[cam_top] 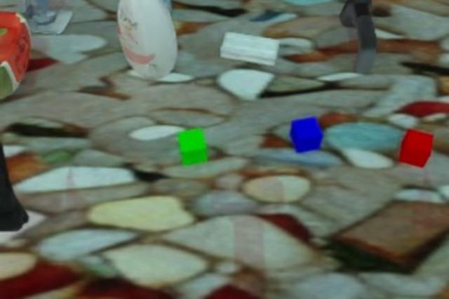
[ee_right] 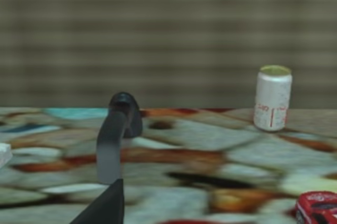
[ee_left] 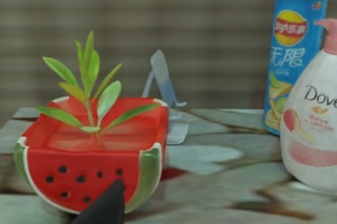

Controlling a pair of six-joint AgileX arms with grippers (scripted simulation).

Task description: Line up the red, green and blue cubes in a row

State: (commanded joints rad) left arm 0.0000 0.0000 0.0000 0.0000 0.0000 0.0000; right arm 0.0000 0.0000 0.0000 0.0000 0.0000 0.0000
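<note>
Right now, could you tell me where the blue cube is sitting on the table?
In the top view, the blue cube sits right of centre on the table, between the green cube to its left and the red cube to its right, touching neither.

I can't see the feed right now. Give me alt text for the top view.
Three cubes sit apart in a loose row on a mosaic-patterned table: green cube leftmost, blue cube in the middle, red cube rightmost. A white bottle and white ridged block stand behind.
</note>
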